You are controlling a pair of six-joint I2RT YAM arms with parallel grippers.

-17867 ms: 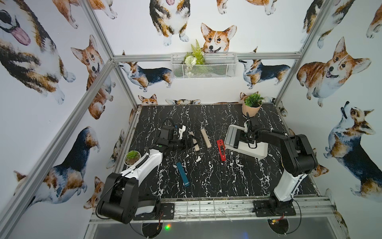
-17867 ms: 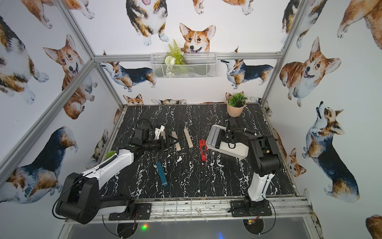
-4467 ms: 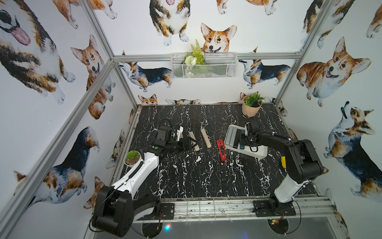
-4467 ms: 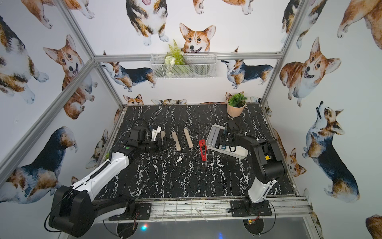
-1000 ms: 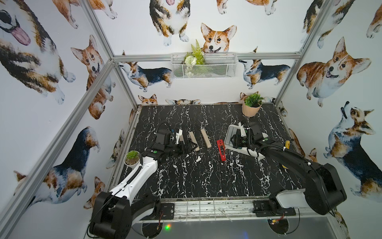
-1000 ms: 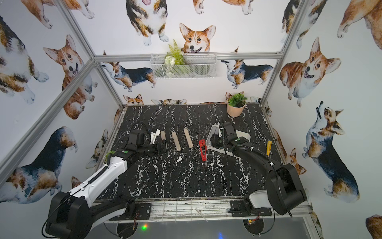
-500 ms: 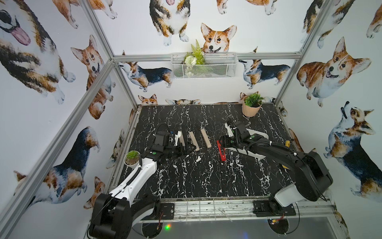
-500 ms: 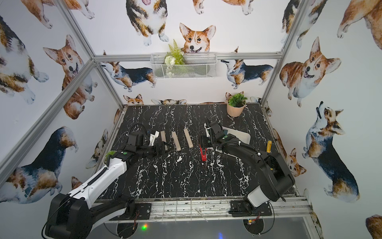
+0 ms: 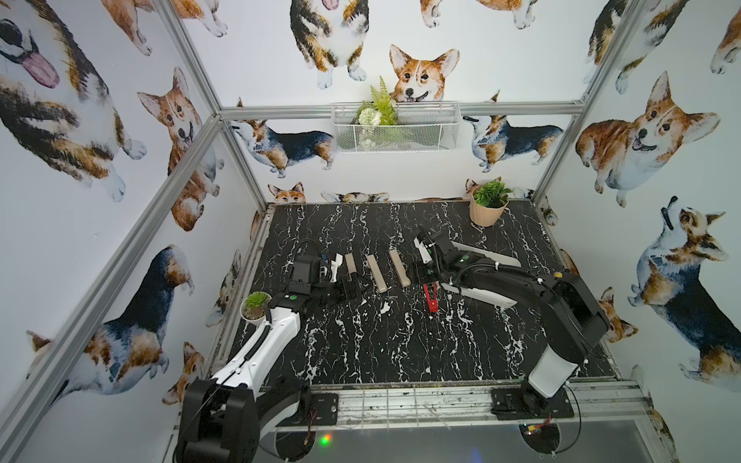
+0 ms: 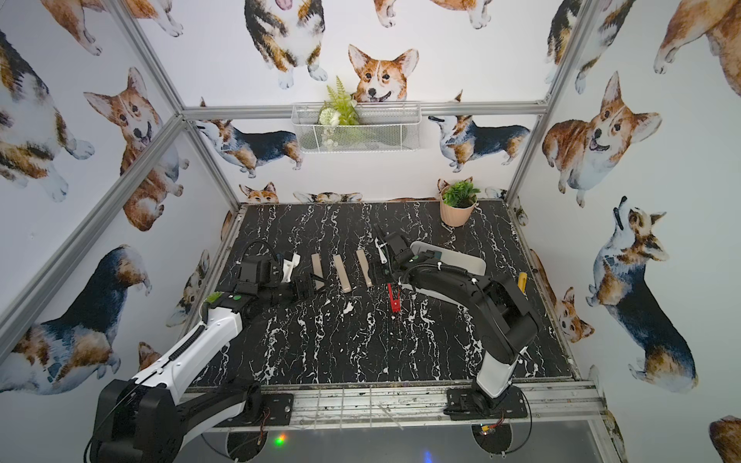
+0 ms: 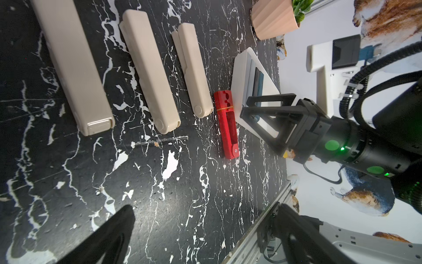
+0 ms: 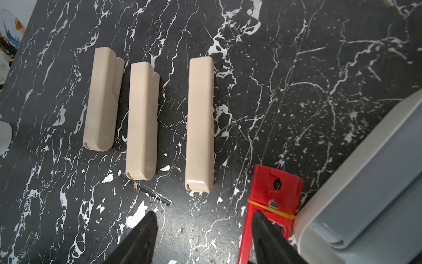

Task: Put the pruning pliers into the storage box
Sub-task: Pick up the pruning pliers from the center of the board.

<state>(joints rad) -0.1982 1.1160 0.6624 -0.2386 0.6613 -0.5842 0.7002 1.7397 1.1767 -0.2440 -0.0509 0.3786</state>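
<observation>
Three beige pruning pliers (image 9: 376, 274) (image 12: 142, 121) lie side by side on the black marble table. The red pruning pliers (image 9: 431, 297) (image 12: 274, 189) lie just right of them, next to the white storage box (image 9: 501, 260) (image 11: 239, 75), which holds grey and teal pliers (image 11: 259, 84). My right gripper (image 9: 423, 276) (image 12: 204, 214) hangs open over the red pliers' far end, one finger above the red bar, nothing between the jaws. My left gripper (image 9: 349, 286) (image 11: 205, 209) is open and empty beside the leftmost beige pliers (image 9: 351, 264).
A peach pot with a plant (image 9: 487, 208) stands at the back right corner. A small potted succulent (image 9: 254, 306) sits at the table's left edge by my left arm. A white wire basket (image 9: 395, 128) hangs on the back wall.
My right gripper has swung left from over the storage box to above the red pliers, jaws a little wider. The left arm has barely moved.
</observation>
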